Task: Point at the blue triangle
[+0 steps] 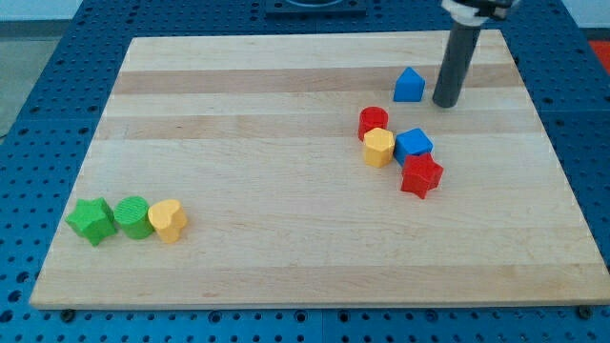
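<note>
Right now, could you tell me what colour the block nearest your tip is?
Blue: the blue triangle, in the camera view.

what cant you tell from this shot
- Camera view: whether my tip touches the board; the gap is too small to judge.
- The arm above the rod: cut off by the view's top edge.
- The board near right corner: cropped.
</note>
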Motion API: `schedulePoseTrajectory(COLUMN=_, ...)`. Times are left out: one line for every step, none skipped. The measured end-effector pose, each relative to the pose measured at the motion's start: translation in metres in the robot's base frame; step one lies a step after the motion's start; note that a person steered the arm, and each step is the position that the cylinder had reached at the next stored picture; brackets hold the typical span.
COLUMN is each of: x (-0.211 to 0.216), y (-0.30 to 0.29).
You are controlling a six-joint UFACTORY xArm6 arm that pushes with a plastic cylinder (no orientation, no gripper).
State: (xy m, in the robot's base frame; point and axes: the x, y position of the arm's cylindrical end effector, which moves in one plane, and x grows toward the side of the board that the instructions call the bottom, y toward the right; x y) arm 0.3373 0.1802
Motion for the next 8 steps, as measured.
schedulePoseTrajectory(x=-0.031, y=-0.011)
schedulePoseTrajectory(x=-0.03, y=-0.051)
schedulePoseTrajectory(x=-0.024, y=-0.124)
schedulePoseTrajectory(x=-0.013, y=-0.183)
schedulePoseTrajectory(x=-0.013, y=-0.217)
schedulePoseTrajectory(x=-0.013, y=-0.251)
schedulePoseTrajectory(x=-0.013, y=-0.283)
schedulePoseTrajectory(x=-0.013, y=-0.315)
